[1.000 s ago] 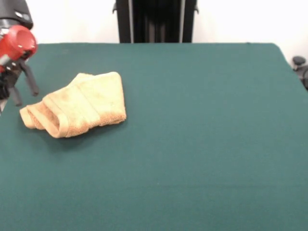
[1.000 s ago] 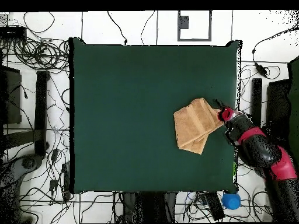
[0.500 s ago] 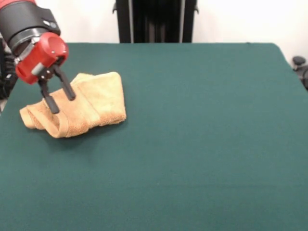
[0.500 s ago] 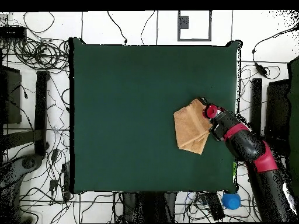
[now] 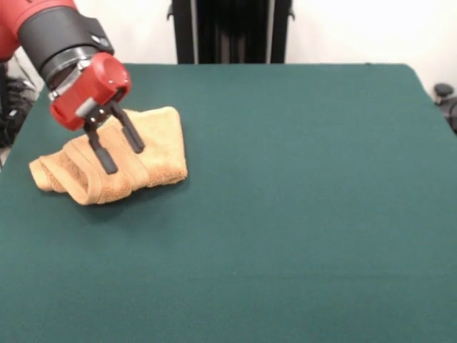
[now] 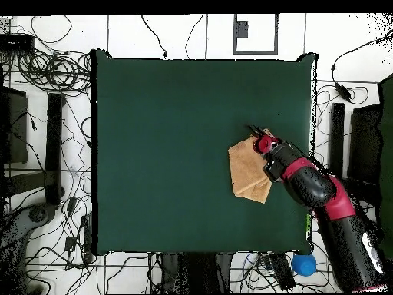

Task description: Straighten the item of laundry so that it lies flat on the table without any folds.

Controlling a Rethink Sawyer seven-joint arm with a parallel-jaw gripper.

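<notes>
Golden-tan terry-cloth hand towel (image 5: 118, 158): folded over on itself in several layers, thick rolled fold at the 8 o'clock end, flatter layer toward 2 o'clock in the front view. Not flat; task judged barely begun. Location: near one side edge of the large dark green felt-covered table (image 5: 285, 200), at roughly 9 o'clock in the front view and 3 o'clock in the overhead view (image 6: 249, 167).

Red-and-black gripper (image 5: 118, 146) on the red and black arm (image 6: 322, 200): positioned over the towel's upper layers, two black fingers (image 5: 104, 153) spread apart with nothing between them. Contact with the cloth: cannot tell from either view.

Probable step: descent for a pinch on a top fold or corner.

Failure risks, as judgement:
- Pinch through more than one layer, caused by the stacked folds: whole bundle lifts without unfolding.
- Pull toward the close table edge: towel slides partly off the surface.
- Shallow grasp on looped terry: slips free mid-pull, leaving new creases.
- Excess downward travel: fingertips jam into the felt.
</notes>
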